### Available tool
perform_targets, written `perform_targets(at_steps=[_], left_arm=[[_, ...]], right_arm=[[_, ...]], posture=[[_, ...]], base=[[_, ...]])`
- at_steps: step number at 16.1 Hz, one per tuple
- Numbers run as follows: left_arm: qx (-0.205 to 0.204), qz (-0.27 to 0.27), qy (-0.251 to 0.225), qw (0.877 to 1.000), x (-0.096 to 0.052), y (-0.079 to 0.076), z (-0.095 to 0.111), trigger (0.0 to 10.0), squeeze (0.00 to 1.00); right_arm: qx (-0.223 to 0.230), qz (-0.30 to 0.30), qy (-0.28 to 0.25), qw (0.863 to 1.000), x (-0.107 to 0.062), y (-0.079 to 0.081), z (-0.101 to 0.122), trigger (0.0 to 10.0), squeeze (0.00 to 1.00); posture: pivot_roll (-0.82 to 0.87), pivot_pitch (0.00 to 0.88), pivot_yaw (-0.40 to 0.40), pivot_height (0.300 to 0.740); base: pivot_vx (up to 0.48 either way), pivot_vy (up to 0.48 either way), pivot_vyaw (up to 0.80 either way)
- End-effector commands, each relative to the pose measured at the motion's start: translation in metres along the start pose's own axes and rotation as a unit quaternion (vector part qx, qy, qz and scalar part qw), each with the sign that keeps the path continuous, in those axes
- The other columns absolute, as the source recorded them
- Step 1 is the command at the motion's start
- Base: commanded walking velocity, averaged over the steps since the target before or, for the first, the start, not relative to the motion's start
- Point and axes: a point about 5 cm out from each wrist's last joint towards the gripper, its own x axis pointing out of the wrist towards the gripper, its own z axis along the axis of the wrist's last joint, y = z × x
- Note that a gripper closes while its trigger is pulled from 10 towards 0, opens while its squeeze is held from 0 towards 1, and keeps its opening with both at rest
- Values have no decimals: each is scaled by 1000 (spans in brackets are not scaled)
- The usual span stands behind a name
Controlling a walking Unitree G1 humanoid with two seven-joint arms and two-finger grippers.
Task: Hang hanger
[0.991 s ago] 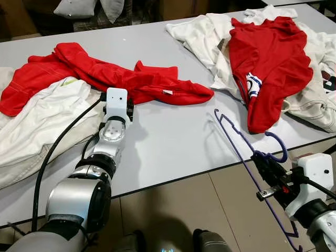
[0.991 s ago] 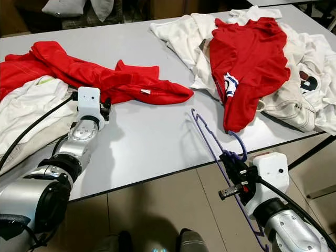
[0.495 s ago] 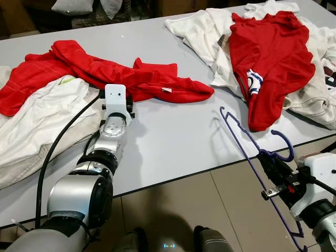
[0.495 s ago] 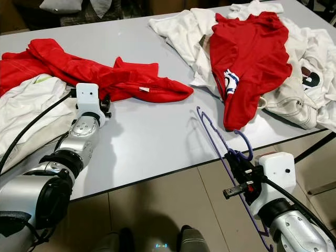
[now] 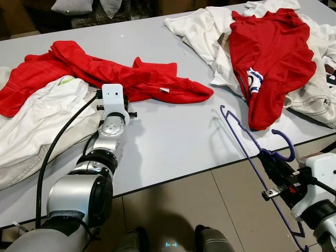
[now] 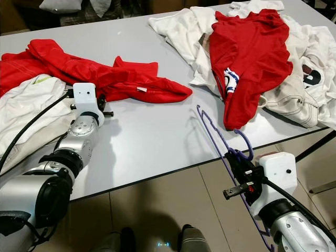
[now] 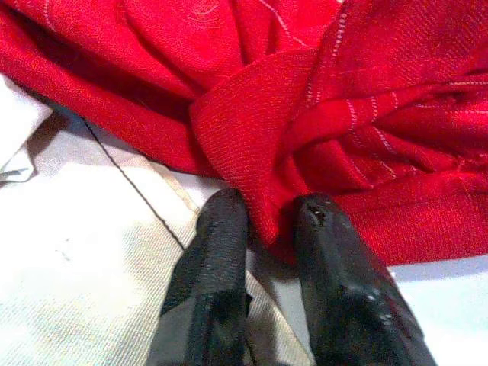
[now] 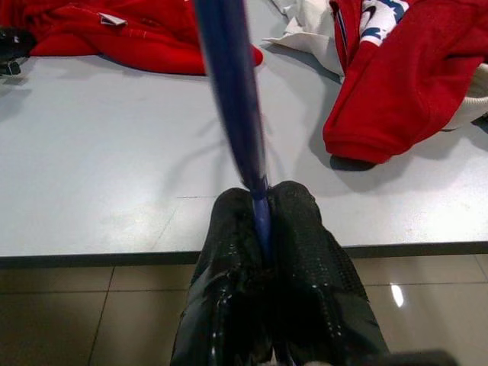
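Place: an indoor room used for sorting clothes, likely in a home
Surface: a wide, plain grey surface (image 5: 173,142) with a thin dark edge
Laundry: loose red garments (image 5: 105,71) and white garments (image 5: 37,126) lying in crumpled heaps on it
Floor: large beige tiles (image 5: 184,210) with dark joints
Background: grey cushions (image 5: 79,6) by the far edge

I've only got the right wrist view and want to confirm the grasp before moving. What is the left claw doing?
Observer: The left claw is pinching a fold of the red garment on the table.
Operator: Is my hanger whole?
Observer: Yes. The purple hanger is held just below its hook, one end over the table edge.
Operator: Anything under it?
Observer: Bare floor beneath the right claw.
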Motion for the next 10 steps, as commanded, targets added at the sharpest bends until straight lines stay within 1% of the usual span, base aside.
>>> perform_targets(at_steps=[1, 5, 10], left_arm=[[-6, -15, 15, 1000, 0, -5, -1, 0, 0], [-30, -21, 14, 999, 1, -8, 0, 0, 0], [-45, -30, 5, 999, 2, -9, 6, 0, 0]], right_arm=[[-4, -9, 0, 1000, -3, -2, 2, 10000, 0], [-5, -13, -7, 1000, 2, -3, 2, 10000, 0], [4, -22, -18, 1000, 9, 0, 1, 10000, 0]], posture=[[-469, 181, 74, 740], [-454, 172, 90, 740], [-427, 154, 120, 740]], base=[[0, 0, 0], [0, 0, 0], [0, 0, 0]])
